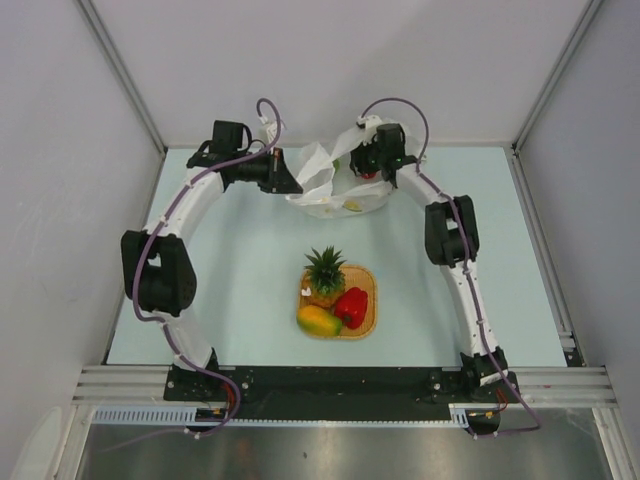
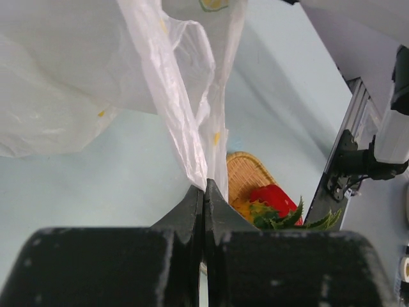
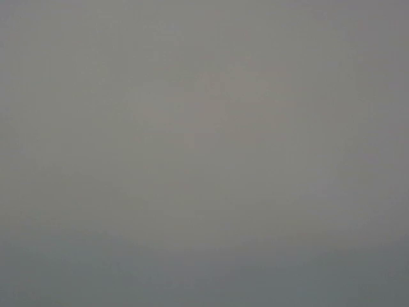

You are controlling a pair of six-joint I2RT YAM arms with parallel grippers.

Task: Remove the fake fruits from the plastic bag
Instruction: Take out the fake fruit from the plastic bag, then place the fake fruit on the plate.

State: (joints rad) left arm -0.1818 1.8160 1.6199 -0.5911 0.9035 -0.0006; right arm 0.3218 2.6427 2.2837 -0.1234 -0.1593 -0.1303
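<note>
Since the right wrist cam is just flat grey blur, can't tell how far the right claw (image 1: pixel 366 168) is open or whether it's got anything. From the top cam it's reaching down inside the plastic bag (image 1: pixel 325 185), far middle of the table.

Left claw (image 2: pixel 204 187) is easy tho: jaws pinched fully together w/ a fold of the bag film caught between them, and the film is stretched taut away from the pinch.

Three fruits are out on the woven mat (image 1: pixel 368 290) mid-table, well apart from the bag:
- pineapple (image 1: pixel 324 270) upright at the back
- red pepper piece (image 1: pixel 351 306) front right
- mango (image 1: pixel 318 320) front left, hanging over the mat edge

Tabletop (image 1: pixel 230 290) is pale mint-blue & matte. Plain grey-white walls (image 1: pixel 60 140) box it in left, back & right, w/ a ribbed alu rail (image 1: pixel 340 382) along the near edge where both arm bases are bolted.
</note>
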